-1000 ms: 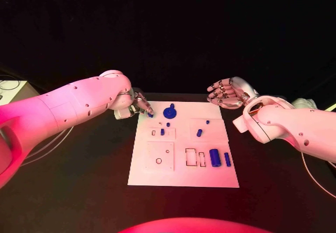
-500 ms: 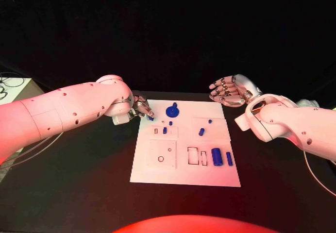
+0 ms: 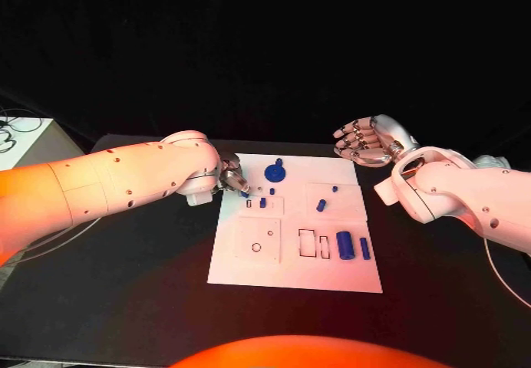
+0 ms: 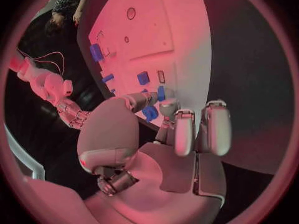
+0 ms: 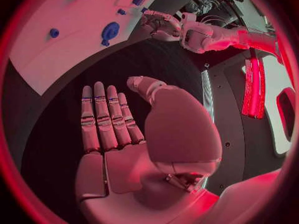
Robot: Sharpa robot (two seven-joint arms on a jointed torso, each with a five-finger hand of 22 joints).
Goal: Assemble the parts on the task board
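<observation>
The white task board (image 3: pixel 290 268) lies mid-table. My left hand (image 3: pixel 230 178) hovers over its far left corner and pinches a small blue part (image 3: pixel 243 193) between thumb and a finger; the left wrist view shows that part (image 4: pixel 150 113) at the fingertips above the board (image 4: pixel 168 30). On the board lie a large round blue piece (image 3: pixel 275 172), short pins (image 3: pixel 321 205) and two cylinders (image 3: pixel 345 244) at the right. My right hand (image 3: pixel 363 142) hangs raised beyond the board's far right corner, fingers apart and holding nothing; its palm (image 5: pixel 118 129) faces the dark table.
The board carries rectangular slots (image 3: pixel 307 241) and a round hole (image 3: pixel 257 247) near its front half. A pale box with cables (image 3: pixel 22 138) sits off the table's left edge. Black tabletop (image 3: pixel 133 268) surrounds the board on all sides.
The camera has shifted. My left hand has carried the small blue part a little nearer over the board's far left corner. My right hand has stayed raised.
</observation>
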